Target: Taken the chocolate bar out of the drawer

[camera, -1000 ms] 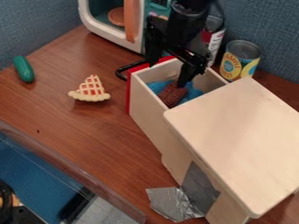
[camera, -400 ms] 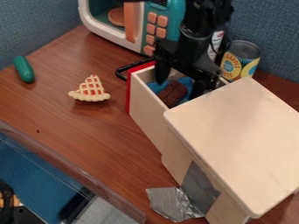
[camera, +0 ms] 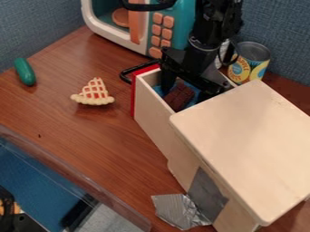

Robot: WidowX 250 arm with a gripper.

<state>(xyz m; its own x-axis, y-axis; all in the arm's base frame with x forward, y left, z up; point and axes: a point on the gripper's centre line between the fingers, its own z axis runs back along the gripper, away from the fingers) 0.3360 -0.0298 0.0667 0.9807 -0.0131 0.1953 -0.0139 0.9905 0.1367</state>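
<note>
The black gripper (camera: 186, 90) hangs down into the open drawer, its two fingers spread apart, one on each side of the chocolate bar. The brown chocolate bar (camera: 179, 96) lies tilted on blue cloth (camera: 194, 86) inside the drawer; part of it is hidden by the gripper. The wooden drawer (camera: 151, 111) is pulled out from the light wooden cabinet, with its red front and black handle toward the upper left. Whether a finger touches the bar, I cannot tell.
The cabinet's flat top (camera: 248, 145) stands right beside the gripper. Behind are a toy microwave (camera: 162, 34) and a yellow-labelled can (camera: 249, 61). On the table's left lie a toy pie slice (camera: 94, 93) and a green toy vegetable (camera: 25, 71). Silver tape (camera: 178, 209) holds the cabinet.
The gripper has moved right and lower into the drawer, from above its back part to around the chocolate bar. The bar and drawer have not visibly moved.
</note>
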